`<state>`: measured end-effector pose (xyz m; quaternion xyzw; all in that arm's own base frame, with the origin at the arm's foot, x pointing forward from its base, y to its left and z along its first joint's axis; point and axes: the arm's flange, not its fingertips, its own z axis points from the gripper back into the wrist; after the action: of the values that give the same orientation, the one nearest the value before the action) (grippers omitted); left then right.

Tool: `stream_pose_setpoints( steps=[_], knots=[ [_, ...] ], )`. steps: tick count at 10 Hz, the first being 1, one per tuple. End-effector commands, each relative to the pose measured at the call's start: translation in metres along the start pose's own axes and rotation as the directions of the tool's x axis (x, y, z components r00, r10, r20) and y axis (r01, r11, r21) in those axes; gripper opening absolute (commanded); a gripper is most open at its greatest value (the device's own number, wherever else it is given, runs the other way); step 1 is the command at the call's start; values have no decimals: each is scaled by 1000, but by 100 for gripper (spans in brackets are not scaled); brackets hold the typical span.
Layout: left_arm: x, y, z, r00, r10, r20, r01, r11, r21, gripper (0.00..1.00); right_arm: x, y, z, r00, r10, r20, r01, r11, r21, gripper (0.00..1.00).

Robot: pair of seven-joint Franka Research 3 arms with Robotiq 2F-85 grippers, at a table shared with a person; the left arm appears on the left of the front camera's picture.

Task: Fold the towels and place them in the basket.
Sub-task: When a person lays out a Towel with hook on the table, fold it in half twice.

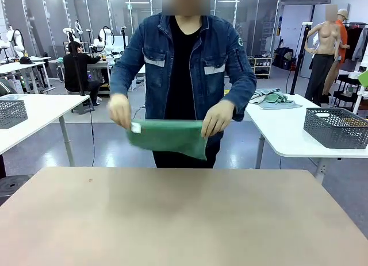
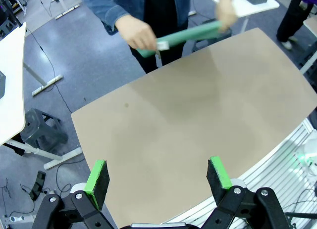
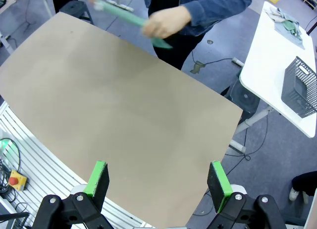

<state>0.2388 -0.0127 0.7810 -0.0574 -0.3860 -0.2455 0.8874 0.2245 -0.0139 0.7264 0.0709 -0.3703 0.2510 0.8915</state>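
Sitting on white desk (image 1: 282, 134), right of front view: basket (image 1: 336, 128), contents unclear; mint towel (image 1: 169, 137) held up by person (image 1: 181, 53) at centre; left claw (image 2: 158, 174), right claw (image 3: 157, 178) released.

Behind table (image 1: 184, 220), person (image 1: 184, 65); in both hands (image 1: 120, 111), towel (image 1: 169, 137), above far edge. On side table (image 1: 282, 134) at right, basket (image 1: 336, 127); behind it, cloths (image 1: 275, 97).

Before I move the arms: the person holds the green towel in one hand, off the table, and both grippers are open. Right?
No, in both: the front view shows one hand gripping the towel by its white tag, the other hand at the opposite end. It is off the table, and the left gripper and right gripper are open.
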Motion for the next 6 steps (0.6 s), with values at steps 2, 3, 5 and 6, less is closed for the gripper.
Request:
stream_pose_setpoints(
  steps=[2,3,5,6],
  knots=[
    [1,0,0,1000,-8,1,8,1000,-6,100,1,0,-1,1000,1,-2,-1,1000,1,100],
    [1,0,0,1000,-8,1,8,1000,-6,100,1,0,-1,1000,1,-2,-1,1000,1,100],
    [1,0,0,1000,-8,1,8,1000,-6,100,1,0,-1,1000,1,-2,-1,1000,1,100],
    [1,0,0,1000,-8,1,8,1000,-6,100,1,0,-1,1000,1,-2,-1,1000,1,100]
  ],
)
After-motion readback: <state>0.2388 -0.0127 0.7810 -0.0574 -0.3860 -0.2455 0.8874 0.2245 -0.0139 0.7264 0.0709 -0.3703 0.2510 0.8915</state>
